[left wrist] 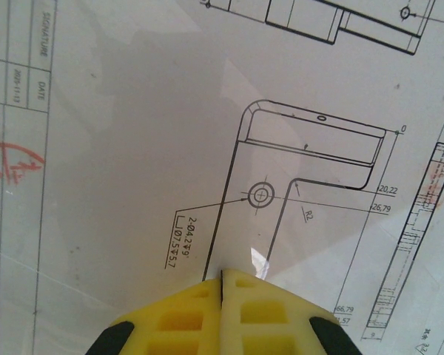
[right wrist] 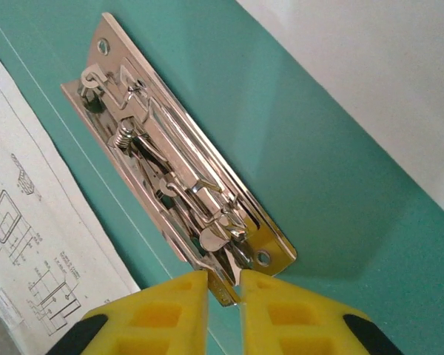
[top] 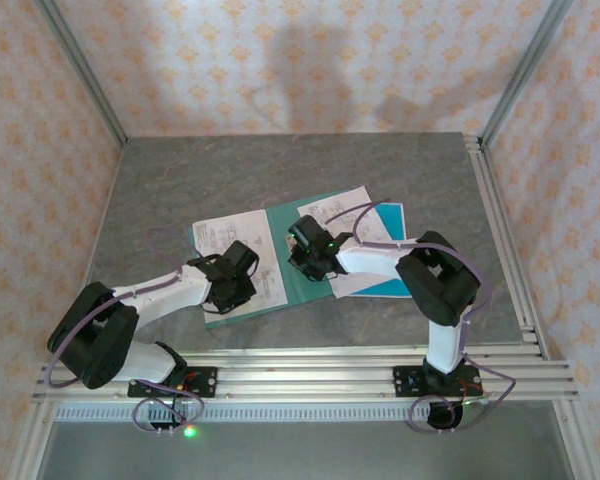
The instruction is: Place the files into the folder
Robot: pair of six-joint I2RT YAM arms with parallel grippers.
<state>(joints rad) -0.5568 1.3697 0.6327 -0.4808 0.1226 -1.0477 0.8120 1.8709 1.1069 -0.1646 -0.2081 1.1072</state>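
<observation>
Arms bent low mid-frame: left gripper [left wrist: 222, 277] clenched atop the files [left wrist: 133, 148], right gripper [right wrist: 223, 285] straddling the clip [right wrist: 170, 170] on the folder [right wrist: 318, 185], clip's end hidden.

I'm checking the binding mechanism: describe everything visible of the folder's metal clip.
The clip is a shiny silver metal lever clamp: a long narrow base plate with holes at both ends, a coil spring and folded lever arms on top. It lies flat, fixed to the teal folder. The right gripper straddles its near end; whether it pinches is unclear.
</observation>
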